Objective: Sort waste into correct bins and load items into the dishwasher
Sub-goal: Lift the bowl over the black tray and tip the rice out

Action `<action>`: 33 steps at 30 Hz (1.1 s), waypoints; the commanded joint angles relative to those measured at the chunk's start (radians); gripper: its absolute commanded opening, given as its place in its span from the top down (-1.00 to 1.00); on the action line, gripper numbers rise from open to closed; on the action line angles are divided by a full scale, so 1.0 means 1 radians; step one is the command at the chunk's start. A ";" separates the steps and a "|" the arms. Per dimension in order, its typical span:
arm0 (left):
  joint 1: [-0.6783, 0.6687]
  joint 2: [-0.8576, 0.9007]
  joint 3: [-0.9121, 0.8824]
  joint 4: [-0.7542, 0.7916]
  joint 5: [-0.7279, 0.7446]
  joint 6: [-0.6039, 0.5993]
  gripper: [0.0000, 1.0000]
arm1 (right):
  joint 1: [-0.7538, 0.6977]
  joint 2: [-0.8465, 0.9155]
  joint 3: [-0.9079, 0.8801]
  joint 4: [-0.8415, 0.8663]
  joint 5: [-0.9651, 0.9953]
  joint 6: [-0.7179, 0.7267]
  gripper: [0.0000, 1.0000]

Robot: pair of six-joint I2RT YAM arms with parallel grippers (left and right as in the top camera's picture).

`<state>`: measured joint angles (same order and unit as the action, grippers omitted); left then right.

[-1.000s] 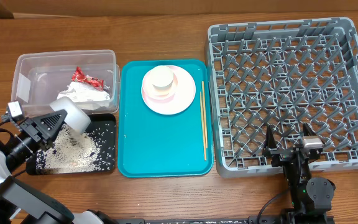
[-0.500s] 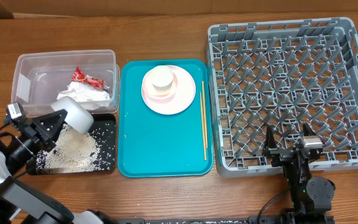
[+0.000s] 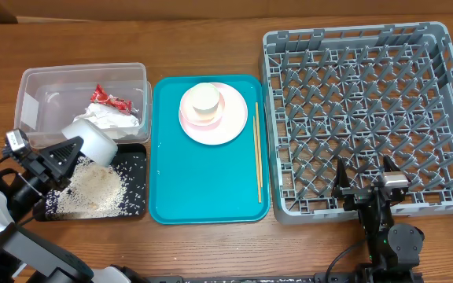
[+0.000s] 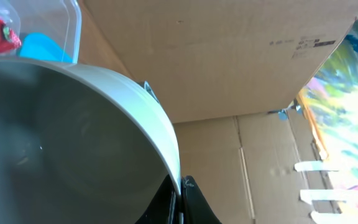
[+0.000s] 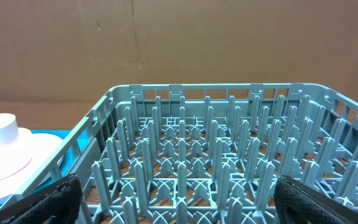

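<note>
Clamping white bowl (image 3: 93,140): left claw (image 3: 71,151)

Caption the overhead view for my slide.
Left claw holds a tilted bowl at the rice-strewn black tray; right claw sits open by the dish rack.

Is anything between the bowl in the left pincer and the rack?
Yes: the teal tray, holding the plate, cup and chopsticks, lies between the bowl and the rack. All sit low, so a lifted bowl would likely clear them.

Overhead straight down on the table (image 3: 211,47); wrist views low, close; dish rack (image 3: 360,118) in overhead and right wrist.
</note>
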<state>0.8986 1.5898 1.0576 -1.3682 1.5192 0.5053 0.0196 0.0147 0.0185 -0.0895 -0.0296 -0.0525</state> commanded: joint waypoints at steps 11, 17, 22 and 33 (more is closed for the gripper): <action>0.003 0.003 -0.003 0.034 0.015 -0.019 0.92 | -0.004 -0.012 -0.011 0.008 -0.006 -0.001 -1.00; 0.003 0.003 -0.003 0.056 -0.068 -0.019 0.92 | -0.004 -0.012 -0.011 0.008 -0.006 0.000 -1.00; 0.000 0.003 -0.002 0.051 -0.149 -0.027 0.92 | -0.004 -0.012 -0.011 0.008 -0.006 0.000 -1.00; -0.107 0.003 0.046 0.034 -0.290 -0.114 0.92 | -0.004 -0.012 -0.011 0.008 -0.006 -0.001 -1.00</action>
<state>0.8322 1.5898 1.0607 -1.3350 1.3018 0.4431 0.0196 0.0147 0.0185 -0.0891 -0.0296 -0.0525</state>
